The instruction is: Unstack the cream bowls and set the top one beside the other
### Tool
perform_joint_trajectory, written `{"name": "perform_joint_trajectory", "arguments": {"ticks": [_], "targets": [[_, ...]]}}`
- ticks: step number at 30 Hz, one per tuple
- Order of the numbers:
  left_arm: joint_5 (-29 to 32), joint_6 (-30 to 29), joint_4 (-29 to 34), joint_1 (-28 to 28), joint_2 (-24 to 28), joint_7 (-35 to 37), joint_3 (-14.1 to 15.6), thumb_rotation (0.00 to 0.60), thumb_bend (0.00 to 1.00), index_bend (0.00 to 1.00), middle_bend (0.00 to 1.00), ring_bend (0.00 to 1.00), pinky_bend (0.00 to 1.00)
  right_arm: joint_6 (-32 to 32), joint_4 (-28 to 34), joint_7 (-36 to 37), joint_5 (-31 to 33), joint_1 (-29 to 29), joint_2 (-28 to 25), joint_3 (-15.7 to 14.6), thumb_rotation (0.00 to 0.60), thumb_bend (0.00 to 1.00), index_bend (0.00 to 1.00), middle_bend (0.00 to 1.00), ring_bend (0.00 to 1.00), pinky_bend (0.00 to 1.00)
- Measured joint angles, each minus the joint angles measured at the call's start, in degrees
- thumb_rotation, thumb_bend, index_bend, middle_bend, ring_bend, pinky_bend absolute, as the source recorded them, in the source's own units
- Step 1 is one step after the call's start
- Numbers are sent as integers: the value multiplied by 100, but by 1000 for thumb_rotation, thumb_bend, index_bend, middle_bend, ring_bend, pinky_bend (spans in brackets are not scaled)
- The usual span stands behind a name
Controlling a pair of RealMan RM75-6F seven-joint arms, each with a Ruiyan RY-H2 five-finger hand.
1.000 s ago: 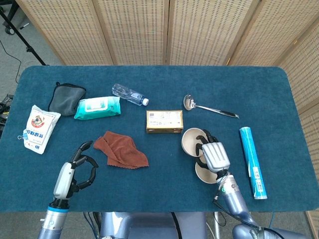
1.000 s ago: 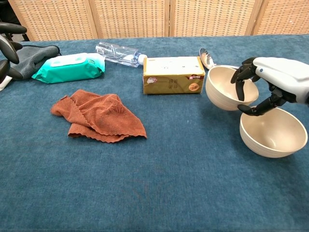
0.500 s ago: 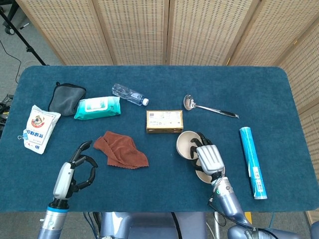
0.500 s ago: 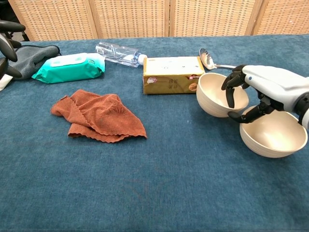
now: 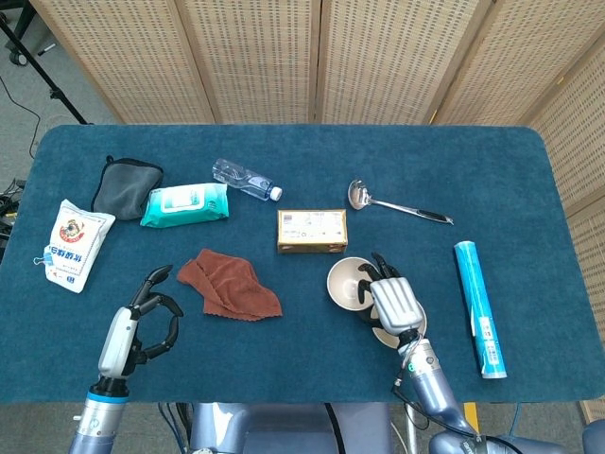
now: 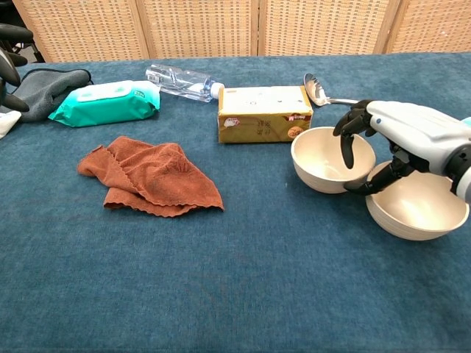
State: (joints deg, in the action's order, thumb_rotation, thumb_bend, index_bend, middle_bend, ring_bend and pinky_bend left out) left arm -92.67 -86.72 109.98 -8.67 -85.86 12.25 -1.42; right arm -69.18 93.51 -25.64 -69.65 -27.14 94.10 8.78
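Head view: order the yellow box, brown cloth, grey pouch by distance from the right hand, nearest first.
From the right hand:
1. Yellow box, just up and left of it, beyond the held bowl.
2. Brown cloth, further left, mid-table.
3. Grey pouch, far-left corner area.

Bright, even, diffuse light in both views; no hard glare.

Shadows are soft and short: a faint dark rim lies under the cream bowls (image 6: 333, 159) below the right hand (image 6: 397, 136). Just beyond that hand, the ladle (image 5: 397, 204) carries a small highlight, as does the clear bottle (image 6: 180, 81) far to its left. The head view is sharp throughout. In the chest view the left hand (image 6: 9, 66) is cut off at the frame edge.
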Motion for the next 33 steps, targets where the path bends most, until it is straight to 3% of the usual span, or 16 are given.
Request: {"name": "perform_joint_trajectory", "arguments": {"ticks": [5,12,33], "targets": [[-12,2,6,3,1,0,15,600,497,560,168,157,350,-13,39,-79,32,-12,-10,12,600,208,441,144,52,236],[-12,-1,14,2,4,1,11,600,498,561,168,157,350,-46,142,-230,85,-43,-42,49,600,208,378,92,7,236],[-27,17,-47,3,-43,-55,42,600,498,560,168,157,350,-151,840,-845,1,-343,-440,351,600,208,369,73,0,237]]}}
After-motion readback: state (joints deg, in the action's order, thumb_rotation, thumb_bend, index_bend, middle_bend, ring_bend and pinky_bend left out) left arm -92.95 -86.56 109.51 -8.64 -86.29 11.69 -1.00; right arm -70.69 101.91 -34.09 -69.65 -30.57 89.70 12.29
